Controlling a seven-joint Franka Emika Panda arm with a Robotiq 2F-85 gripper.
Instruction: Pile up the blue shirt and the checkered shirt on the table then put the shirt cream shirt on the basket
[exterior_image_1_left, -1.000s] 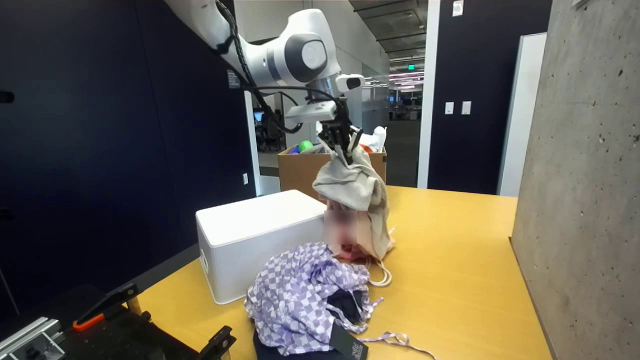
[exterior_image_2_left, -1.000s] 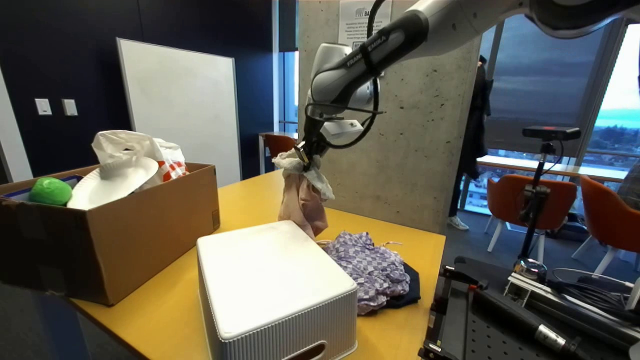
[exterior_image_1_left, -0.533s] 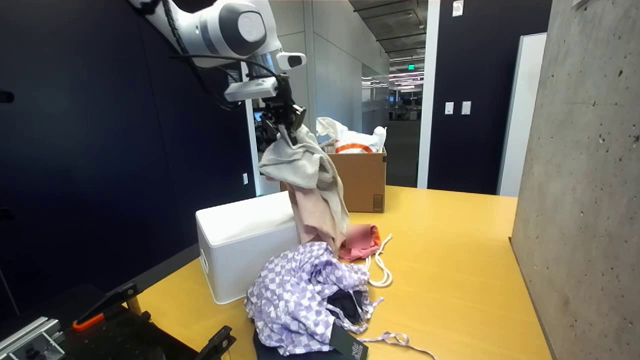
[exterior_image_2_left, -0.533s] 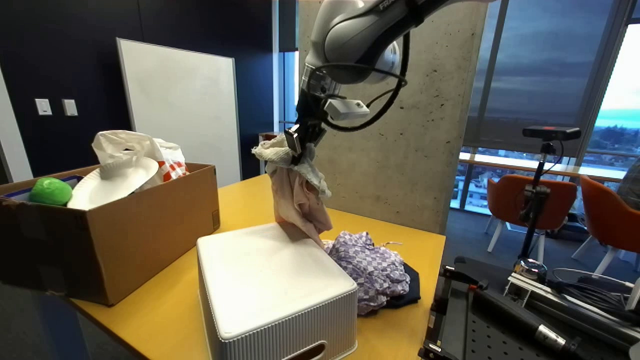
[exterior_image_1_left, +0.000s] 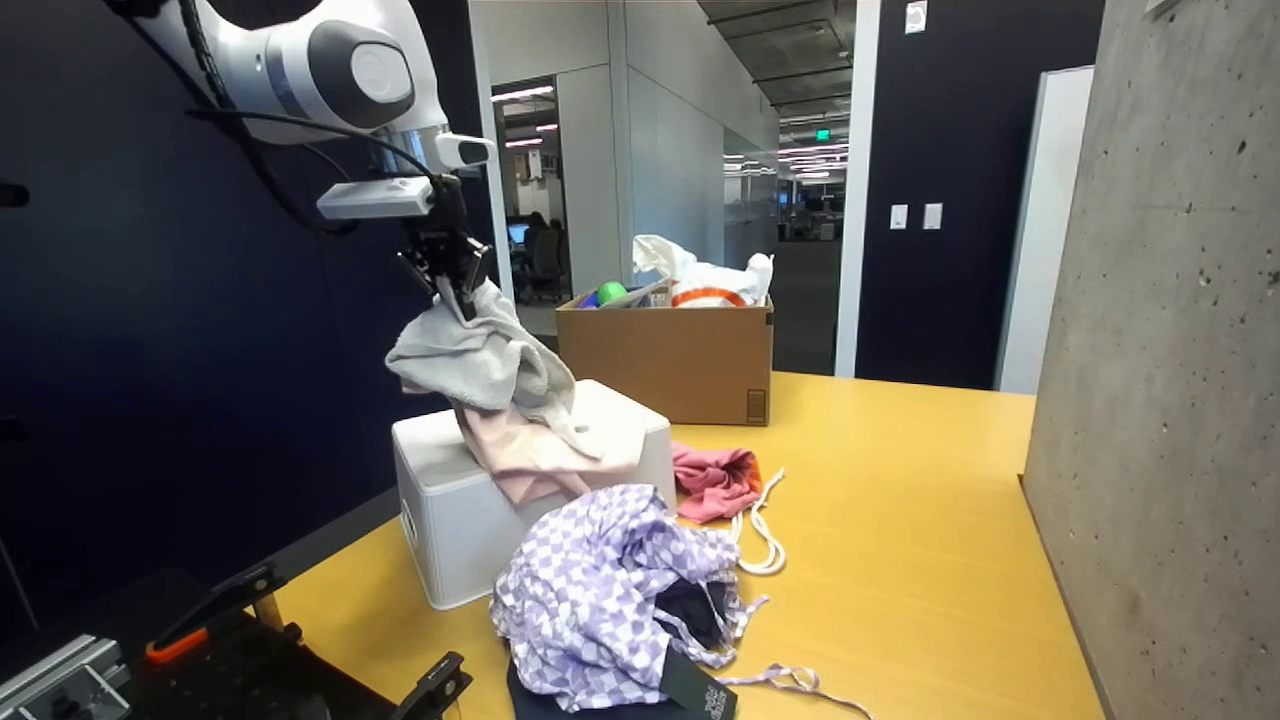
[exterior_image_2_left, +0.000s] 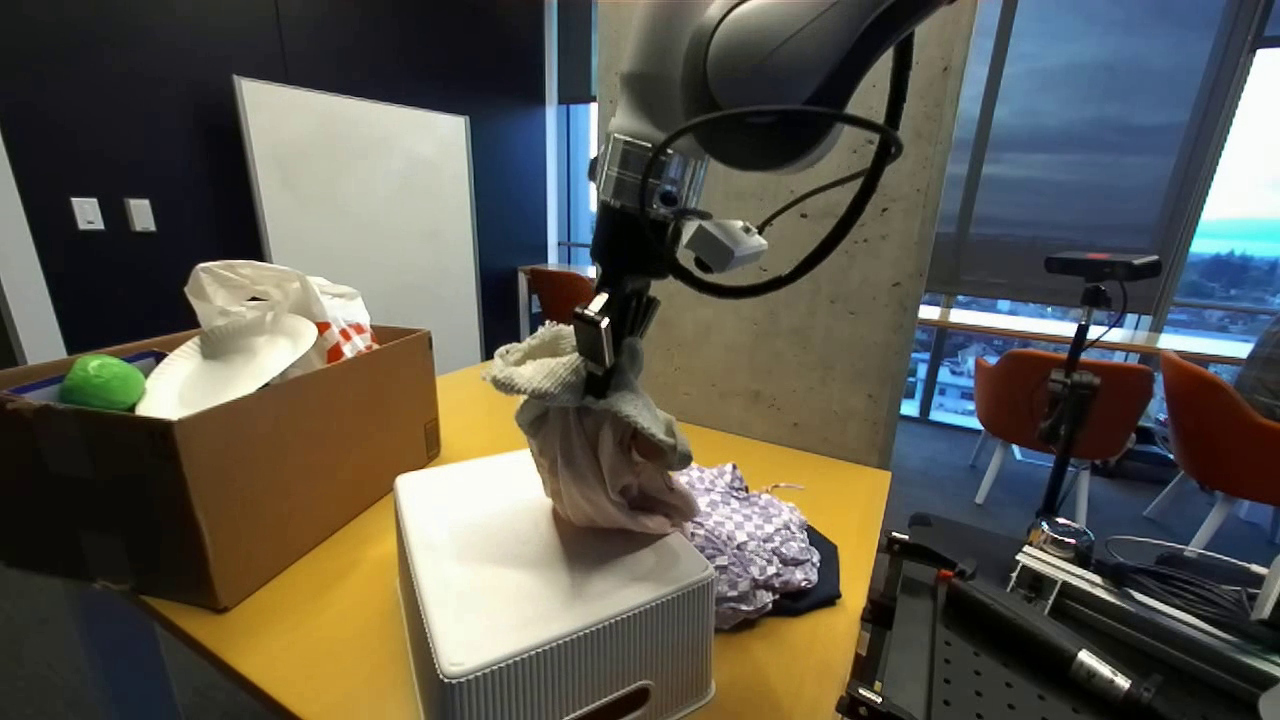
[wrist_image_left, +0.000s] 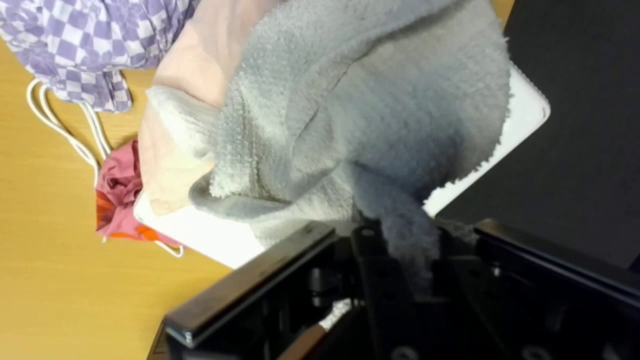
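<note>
I have the fuzzy cream cloth garment up over the white rectangular ribbed plastic basket, whose flat closed top faces upward. My black two-fingered tool pinches a bunched fold of it; in the wrist view I see the nap squeezed between the fingers. From that grip the garment hangs in loose folds, and the smooth pale pink cloth below it slumps, seeming to rest on the basket's top and lapping over one long edge. Whether cream and pink are one piece I cannot tell.

Just beside the basket, the crumpled purple-and-white checkered fabric shirt lies heaped on the dark blue cloth garment, of which I get only an outer edge and a patch. A black rectangular tag sits at the heap's edge, and a thin checkered tie trails onto the yellow surface.

Near the heap lies a rose-pink cloth pouch with orange markings and looped white cords; whether it touches the basket I cannot make out. Farther off, an open brown cardboard box holds a round green object, a white paper plate and a white plastic bag printed in orange-red. A grey concrete wall rises along one side of the surface.
</note>
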